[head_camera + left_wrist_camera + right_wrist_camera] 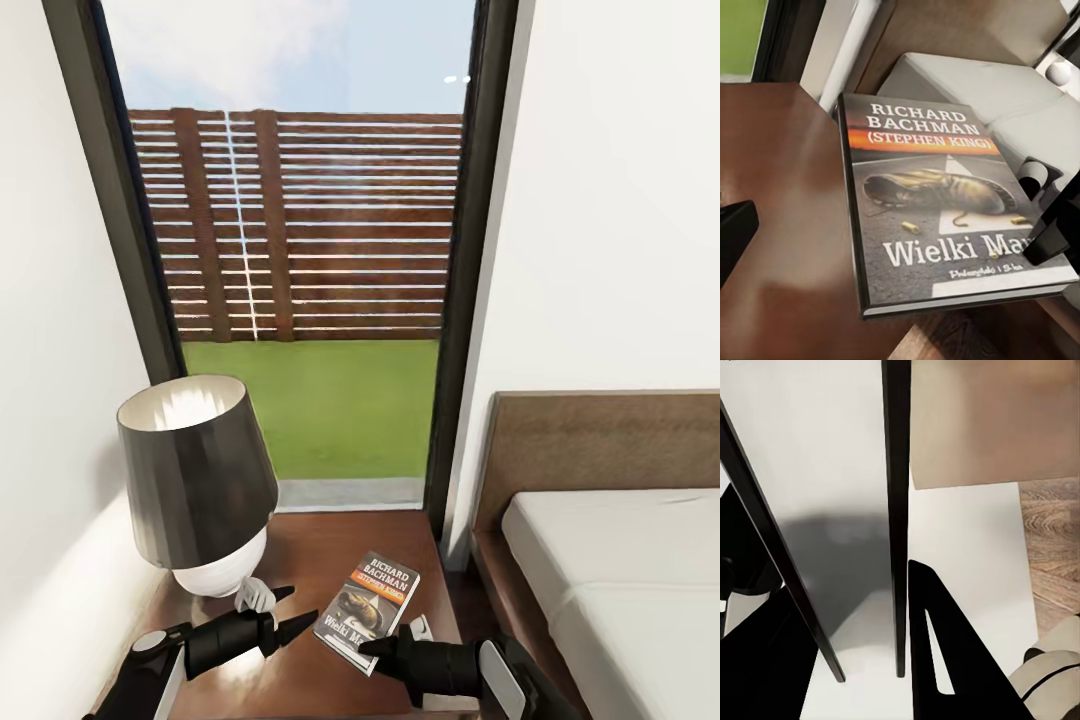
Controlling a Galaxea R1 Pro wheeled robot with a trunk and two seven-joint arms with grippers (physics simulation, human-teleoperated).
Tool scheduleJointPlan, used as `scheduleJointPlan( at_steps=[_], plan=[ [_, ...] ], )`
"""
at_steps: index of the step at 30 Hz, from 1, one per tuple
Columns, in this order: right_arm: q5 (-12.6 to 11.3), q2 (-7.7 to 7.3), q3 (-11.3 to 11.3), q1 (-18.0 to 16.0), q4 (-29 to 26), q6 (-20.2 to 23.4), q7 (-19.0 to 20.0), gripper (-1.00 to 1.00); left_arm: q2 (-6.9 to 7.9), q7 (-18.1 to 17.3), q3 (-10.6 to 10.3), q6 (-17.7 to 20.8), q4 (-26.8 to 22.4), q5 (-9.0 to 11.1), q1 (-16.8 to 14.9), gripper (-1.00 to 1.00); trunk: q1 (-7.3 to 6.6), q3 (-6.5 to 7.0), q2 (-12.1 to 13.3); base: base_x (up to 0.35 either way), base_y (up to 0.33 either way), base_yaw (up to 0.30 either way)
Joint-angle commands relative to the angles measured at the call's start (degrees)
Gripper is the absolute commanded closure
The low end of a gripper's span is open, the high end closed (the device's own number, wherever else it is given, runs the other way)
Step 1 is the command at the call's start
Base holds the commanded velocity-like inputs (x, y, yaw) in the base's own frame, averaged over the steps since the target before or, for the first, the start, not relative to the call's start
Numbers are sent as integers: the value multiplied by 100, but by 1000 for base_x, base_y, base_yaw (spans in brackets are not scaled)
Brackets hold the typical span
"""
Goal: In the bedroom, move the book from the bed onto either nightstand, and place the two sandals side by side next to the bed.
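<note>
1. The bedroom's tall dark-framed window [310,290] fills the middle of the head view, with a slatted wooden fence [300,225] and green lawn [330,400] outside and white walls on both sides.
2. The bed [610,560] lies at the right of the head view, its pale mattress below a brown headboard [600,440].
3. The nightstand [330,560], a glossy reddish-brown table, stands under the window between the left wall and the bed.
4. A lamp [195,480] with a dark shade and white base stands on the table's left part, close to the wall.
5. The book [368,605] is held in the air above the table's right part, cover up. The left wrist view shows its cover [945,202] with "Richard Bachman" in white, an orange band and a picture of a shoe.
6. The right gripper [385,648] is at the book's near corner; its jaws pinch that corner, one dark finger [1054,225] lying over the cover. In the right wrist view a thin dark edge runs between the fingers [945,660].
7. The left gripper [290,612] hovers over the table between lamp and book, apart from both; its jaws are spread, holding nothing.
</note>
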Motion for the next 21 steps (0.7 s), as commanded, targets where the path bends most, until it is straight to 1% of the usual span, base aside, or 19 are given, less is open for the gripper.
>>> scheduleJointPlan(
  at_steps=[1,6,14,21],
  plan=[
    [45,6,-37,-4,0,19,37,100,-8,-44,30,60,-9,-39,-5,-100,0,-6,-3,174,18,0],
    [51,6,-37,-4,0,19,37,100,-11,-44,30,59,-9,-39,-5,-100,0,-6,-3,217,59,0],
    [51,6,-37,-4,0,19,37,100,-6,-44,30,63,-9,-39,-4,-100,0,-6,-3,20,5,0],
    [53,6,-37,-4,3,19,37,100,-12,-44,30,63,-9,-39,-4,-100,154,-132,-283,0,0,0]
  ],
)
